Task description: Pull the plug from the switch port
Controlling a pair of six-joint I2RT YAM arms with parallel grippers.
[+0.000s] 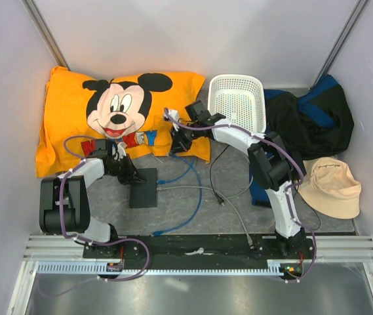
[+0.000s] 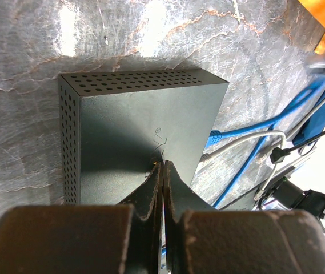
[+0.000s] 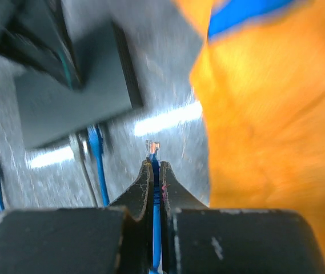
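The right gripper (image 3: 155,171) was clamped on a limp blue cable (image 3: 157,240), whose clear plug (image 3: 152,149) jutted past its fingertips, apart from the switch port (image 3: 76,108) up-left. The left gripper (image 2: 162,171), closed and empty, rested on the rigid, light-looking box beside an unreadable logo (image 2: 159,137). The stiff plug looked the surest hold.

The switch port (image 2: 133,131) looks matt, the marbled table (image 2: 25,85) glossy, the pillow (image 1: 61,125) cloth.

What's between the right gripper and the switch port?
Just tabletop, crossed by a blue cable and a grey cable plugged into the switch port. Clearest in top external view.
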